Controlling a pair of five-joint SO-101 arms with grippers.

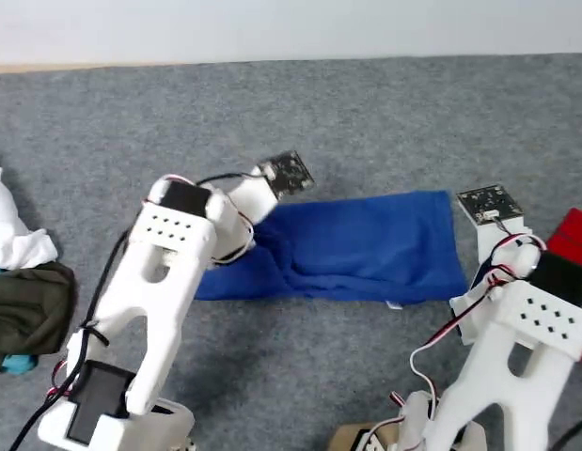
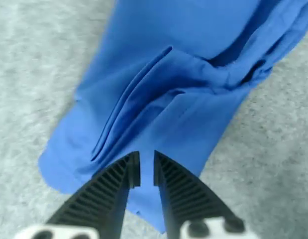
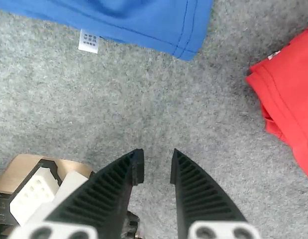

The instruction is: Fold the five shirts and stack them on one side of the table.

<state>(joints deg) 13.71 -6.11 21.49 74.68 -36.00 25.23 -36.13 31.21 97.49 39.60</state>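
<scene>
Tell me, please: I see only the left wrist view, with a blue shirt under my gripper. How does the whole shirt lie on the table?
Observer: In the high view the blue shirt lies as one long strip across the middle of the table, between the two arms. It looks folded lengthwise only.
Operator: And where is the right gripper?
Observer: The right gripper is open and empty. It is above bare table, just off the hem corner of the shirt.
Operator: Is another garment near that gripper?
Observer: Yes, a red shirt lies at the right edge of the table, apart from the blue one.
</scene>
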